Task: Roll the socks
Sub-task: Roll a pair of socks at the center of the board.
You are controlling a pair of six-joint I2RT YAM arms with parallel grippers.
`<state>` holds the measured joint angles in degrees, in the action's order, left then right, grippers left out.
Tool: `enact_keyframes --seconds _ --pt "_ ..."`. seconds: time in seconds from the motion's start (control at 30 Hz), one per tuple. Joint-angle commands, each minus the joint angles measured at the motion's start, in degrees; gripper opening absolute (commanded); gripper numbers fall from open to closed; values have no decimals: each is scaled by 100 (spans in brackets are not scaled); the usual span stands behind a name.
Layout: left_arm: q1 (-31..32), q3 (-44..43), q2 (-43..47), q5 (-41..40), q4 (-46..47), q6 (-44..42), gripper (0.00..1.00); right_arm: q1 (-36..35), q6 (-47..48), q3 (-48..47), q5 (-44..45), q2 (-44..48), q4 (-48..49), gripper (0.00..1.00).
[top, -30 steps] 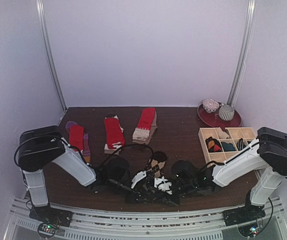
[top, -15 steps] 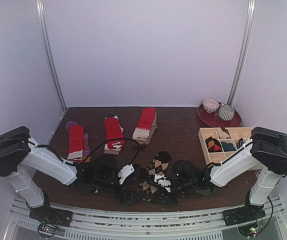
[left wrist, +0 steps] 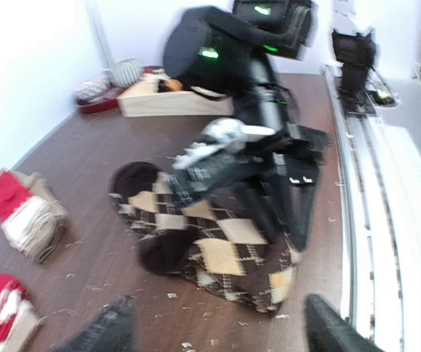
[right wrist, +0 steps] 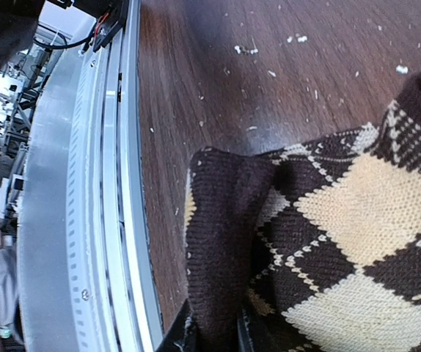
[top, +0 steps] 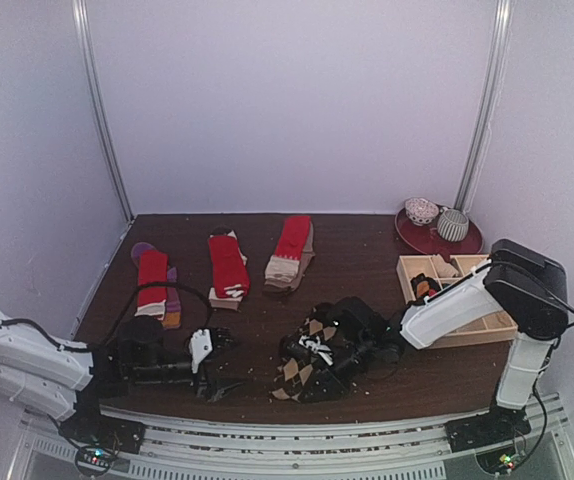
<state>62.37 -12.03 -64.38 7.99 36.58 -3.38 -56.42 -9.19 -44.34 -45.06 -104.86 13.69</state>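
Top external | red sock pairs [top: 229, 265] 3 | argyle pair [top: 297, 375] 1 | tray [top: 403, 272] 1

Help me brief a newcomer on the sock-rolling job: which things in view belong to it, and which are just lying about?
Job: argyle socks; red-and-purple socks; red-and-white socks; red-and-tan socks; wooden grid tray.
Lying about: red plate; white bowl; grey bowl.

Left claw [top: 219, 362] has opened and pulled back left off the argyle sock [top: 302, 372]
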Motion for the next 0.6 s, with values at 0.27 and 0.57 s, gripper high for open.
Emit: enact_keyframes --seconds 0.27,0.57 --pt "414 -1030 -2323 1196 461 -1145 65 529 -135 -285 -747 -561 -2146 17" --pt "656 -1796 -3427 661 123 -1268 48 614 -38 -310 -912 -610 -2386 17"
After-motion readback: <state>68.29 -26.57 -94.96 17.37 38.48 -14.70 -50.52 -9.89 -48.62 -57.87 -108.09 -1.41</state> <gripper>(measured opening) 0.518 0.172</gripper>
